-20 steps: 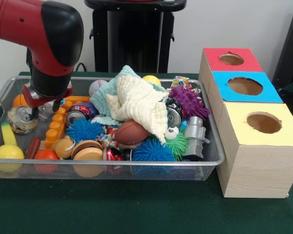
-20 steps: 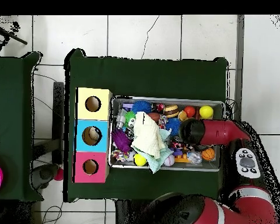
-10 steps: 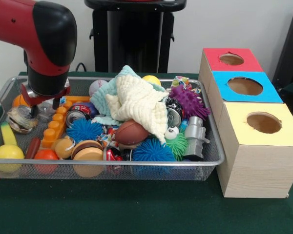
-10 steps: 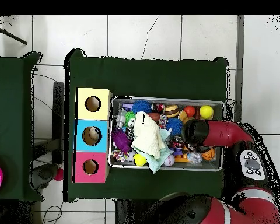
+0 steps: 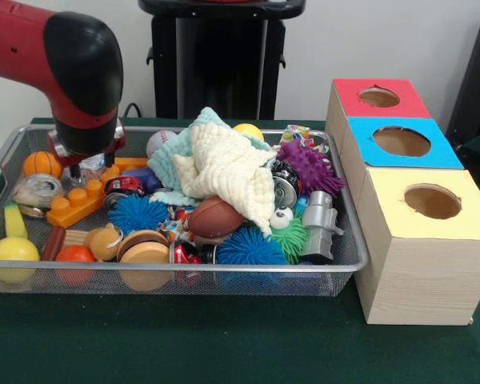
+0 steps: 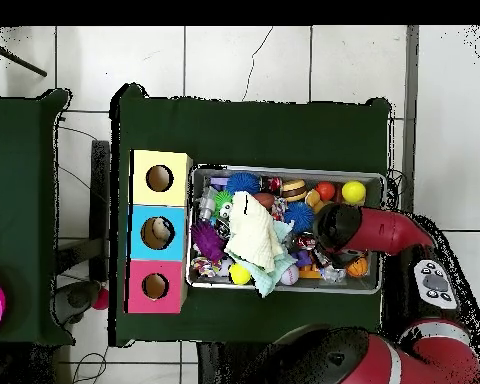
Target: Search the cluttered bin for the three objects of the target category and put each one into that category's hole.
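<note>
The wire-mesh bin point(image 5: 224, 269) is full of toys and also shows in the overhead view point(image 6: 284, 171). The blue-panelled hole point(image 5: 401, 141) is in the middle of the wooden box point(image 5: 420, 272), to the right of the bin; the overhead view shows it too point(image 6: 156, 232). My gripper point(image 5: 90, 164) hangs under the red and black arm over the bin's far left part. It is just above an orange block strip point(image 5: 80, 202) and a red can point(image 5: 125, 186). The arm's head hides the gripper in the overhead view point(image 6: 336, 228).
A white and mint cloth point(image 5: 220, 164) is piled in the bin's middle over other toys. Around it lie blue spiky balls point(image 5: 250, 246), a purple spiky ball point(image 5: 310, 166), a toy football point(image 5: 214, 216), a crushed can point(image 5: 36, 192), a small basketball point(image 5: 42, 163) and a yellow ball point(image 5: 13, 252).
The arm has shifted a little to the right in the front view. The orange block strip's near end has swung left, so it lies more across the bin.
</note>
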